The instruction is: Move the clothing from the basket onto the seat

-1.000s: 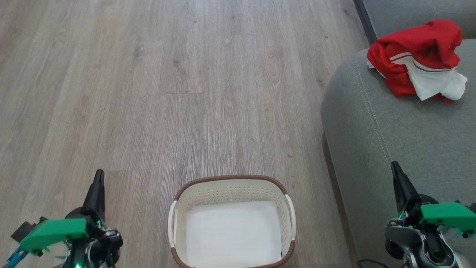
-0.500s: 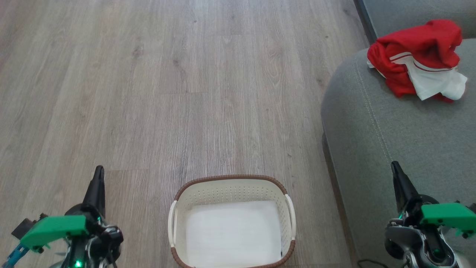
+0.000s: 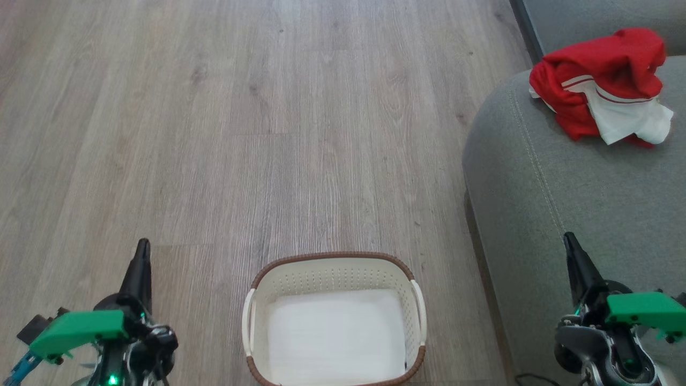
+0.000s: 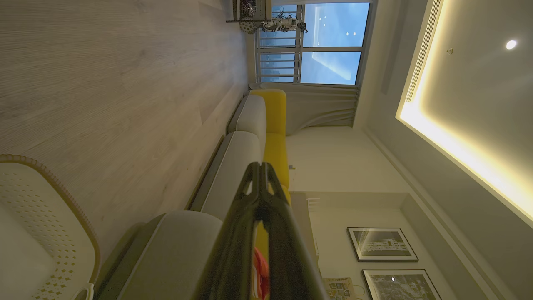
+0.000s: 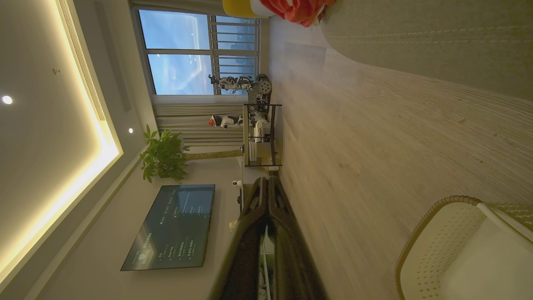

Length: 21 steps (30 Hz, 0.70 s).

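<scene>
The red clothing [image 3: 603,80] with white stripes and a white panel lies bunched on the grey-green seat [image 3: 589,177] at the upper right; a sliver of the clothing [image 5: 297,10] shows in the right wrist view. The white basket [image 3: 335,273] with its brown rim stands on the floor at bottom centre, holding just a flat white liner sheet [image 3: 336,335]. My left gripper [image 3: 142,247] is shut and holds nothing, low at the left of the basket. My right gripper [image 3: 569,238] is shut and holds nothing, over the seat's front edge.
Wood-look floor [image 3: 268,134] stretches ahead and to the left. The sofa's rounded side [image 3: 482,177] rises close to the basket's right. The wrist views show a window [image 4: 329,41], a shelf unit [image 5: 260,133], a potted plant [image 5: 162,156] and a wall screen [image 5: 175,227].
My left gripper has shifted slightly upward in the head view. The right gripper, basket and clothing have not moved.
</scene>
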Tool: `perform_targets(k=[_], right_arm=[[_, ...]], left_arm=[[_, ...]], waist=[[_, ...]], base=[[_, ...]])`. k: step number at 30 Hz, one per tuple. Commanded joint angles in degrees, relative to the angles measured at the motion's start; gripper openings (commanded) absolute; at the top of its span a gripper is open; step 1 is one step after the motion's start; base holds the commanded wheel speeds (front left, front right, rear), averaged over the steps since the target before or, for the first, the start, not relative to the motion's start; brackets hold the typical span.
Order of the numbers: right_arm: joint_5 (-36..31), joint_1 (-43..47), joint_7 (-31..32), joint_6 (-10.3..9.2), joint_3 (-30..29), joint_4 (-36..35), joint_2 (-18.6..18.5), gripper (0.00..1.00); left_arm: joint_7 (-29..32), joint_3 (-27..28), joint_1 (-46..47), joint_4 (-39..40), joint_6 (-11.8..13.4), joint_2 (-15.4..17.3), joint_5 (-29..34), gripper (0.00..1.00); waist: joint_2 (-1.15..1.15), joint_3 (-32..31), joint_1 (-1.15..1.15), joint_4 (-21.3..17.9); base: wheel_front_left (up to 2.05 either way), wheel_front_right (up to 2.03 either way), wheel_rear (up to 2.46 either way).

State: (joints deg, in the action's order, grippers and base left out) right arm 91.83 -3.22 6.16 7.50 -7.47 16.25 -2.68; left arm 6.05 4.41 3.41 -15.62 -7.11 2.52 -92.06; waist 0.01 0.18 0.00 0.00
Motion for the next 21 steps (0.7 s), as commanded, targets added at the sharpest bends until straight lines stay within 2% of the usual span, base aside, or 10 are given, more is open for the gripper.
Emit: perform_targets(k=[1, 21], right_arm=[[0.3, -3.0, 0.3, -0.01, 0.9, -2.2, -0.2, 0.00], [0.3, -3.0, 0.3, -0.01, 0.9, -2.2, -0.2, 0.00]], left_arm=[[0.4, 2.1, 2.8, 1.6, -0.4, 0.4, -0.1, 0.00], [0.5, 2.1, 2.8, 1.6, -0.4, 0.4, -0.1, 0.00]], waist=[[-0.01, 0.0, 0.00, 0.0], [-0.01, 0.0, 0.00, 0.0]], base=[[0.00, 0.00, 0.00], [0.00, 0.00, 0.00]])
